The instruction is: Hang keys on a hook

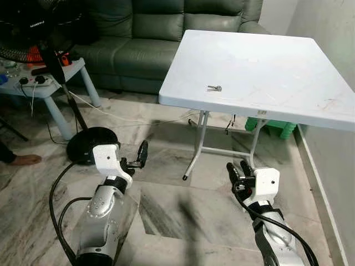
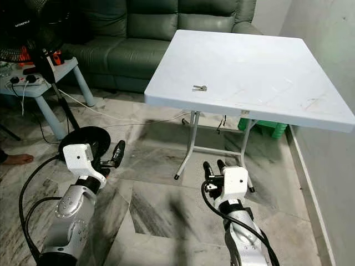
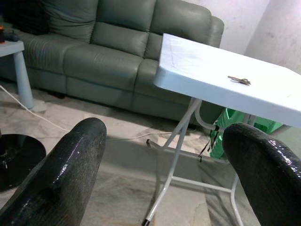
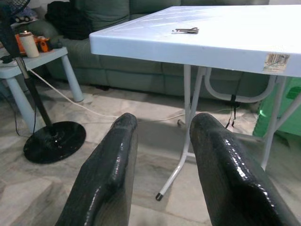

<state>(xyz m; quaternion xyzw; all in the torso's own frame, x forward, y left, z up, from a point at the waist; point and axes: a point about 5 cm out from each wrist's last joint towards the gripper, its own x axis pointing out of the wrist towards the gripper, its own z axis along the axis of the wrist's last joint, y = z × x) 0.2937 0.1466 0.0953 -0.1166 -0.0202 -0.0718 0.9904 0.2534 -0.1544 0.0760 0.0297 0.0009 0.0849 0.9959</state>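
The keys (image 1: 214, 88) are seen near the white surface's (image 1: 266, 66) front edge; both end effectors, left (image 1: 135, 160) and right (image 1: 238, 172), are held open in front of it, so an approach is judged next.

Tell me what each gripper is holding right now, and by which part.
Nothing is held. The left gripper and right gripper hang open above the floor; the small metal keys lie untouched on the white folding table.
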